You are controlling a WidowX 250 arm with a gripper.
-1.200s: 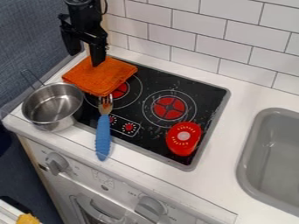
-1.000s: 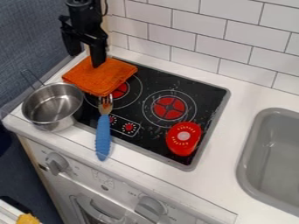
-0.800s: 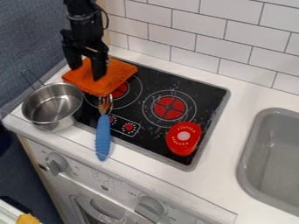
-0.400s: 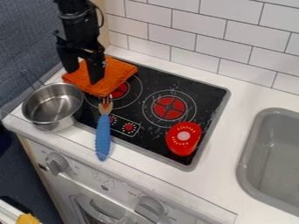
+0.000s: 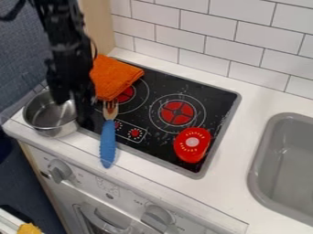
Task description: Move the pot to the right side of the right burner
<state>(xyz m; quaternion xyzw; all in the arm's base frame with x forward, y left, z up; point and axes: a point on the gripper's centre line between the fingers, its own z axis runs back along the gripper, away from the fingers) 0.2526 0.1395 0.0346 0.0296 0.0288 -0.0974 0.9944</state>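
The black gripper [image 5: 72,109] hangs over the right part of the steel pot [image 5: 50,128], at the left edge of the stove. Its two fingers stand apart, one over the pot's opening and the other by its right wall, with the rim between them; whether they touch it I cannot tell. The pot is upright, its thin handle pointing to the back left, and the arm covers part of its rim. The right burner [image 5: 177,112] is a red disc inside white rings.
An orange cloth [image 5: 116,77] lies over the left burner's back part. In front of it is a blue-handled fork [image 5: 107,144], overhanging the stove's front edge. A red tomato-like toy [image 5: 192,145] sits front right of the right burner. The grey sink [image 5: 261,151] is at the right.
From above the orange cloth, the gripper has come forward and left to the pot. The pot and the other objects have stayed in place.
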